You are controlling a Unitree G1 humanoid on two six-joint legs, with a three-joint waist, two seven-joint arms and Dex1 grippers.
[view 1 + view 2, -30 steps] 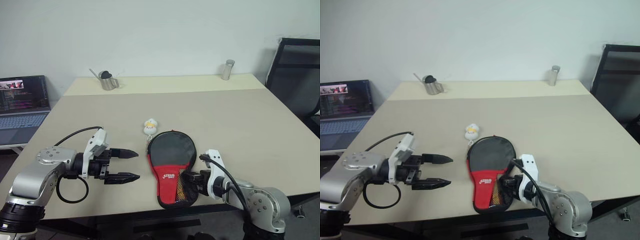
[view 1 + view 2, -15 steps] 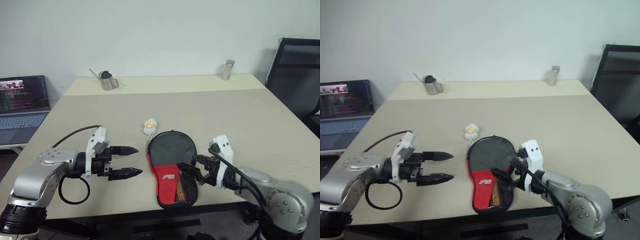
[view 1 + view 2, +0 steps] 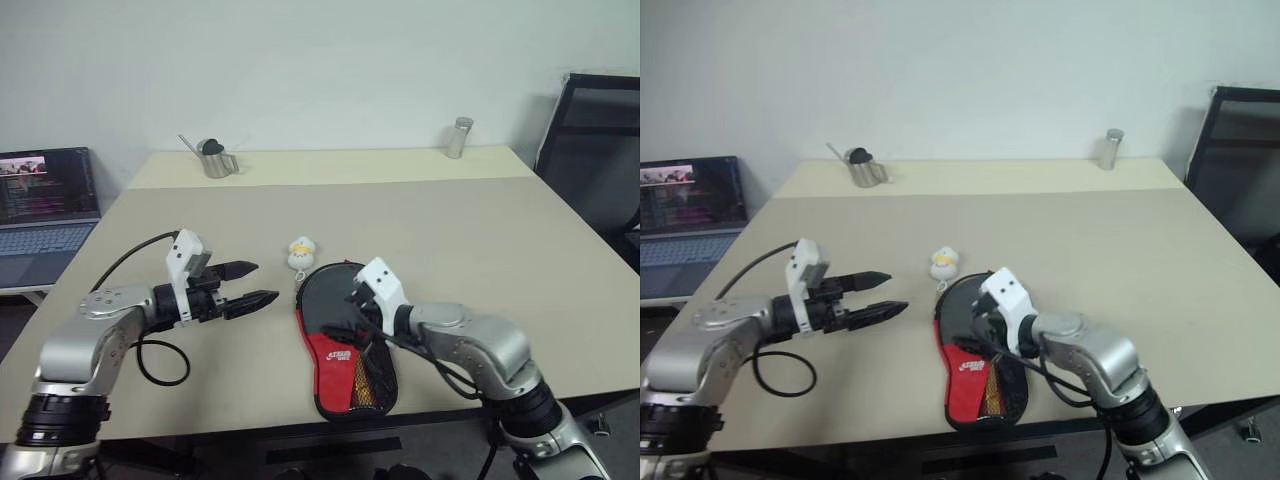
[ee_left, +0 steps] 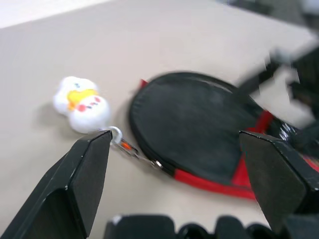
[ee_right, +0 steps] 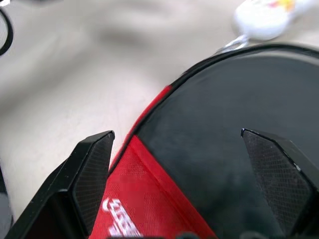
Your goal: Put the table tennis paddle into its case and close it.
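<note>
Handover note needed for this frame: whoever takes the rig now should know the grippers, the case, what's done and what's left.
Left gripper: open, empty, hovering left of the case, pointing at it.
Right gripper: open, empty, over the case's black upper part.
Case: flat near the table's front edge, duck charm beside its top.
Paddle: cannot be seen, presumably inside.
Left: check the zip is fully shut; the frames don't settle it.

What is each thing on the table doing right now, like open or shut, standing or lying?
Case: lying flat on the table, looks shut.
Duck charm: lying beside the case, clipped to it.
Left pincer: open, empty, pointing at the case.
Right pincer: open, empty, over the case.
Watering can: upright.
Metal cup: upright.
Laptop: open, screen on.
</note>
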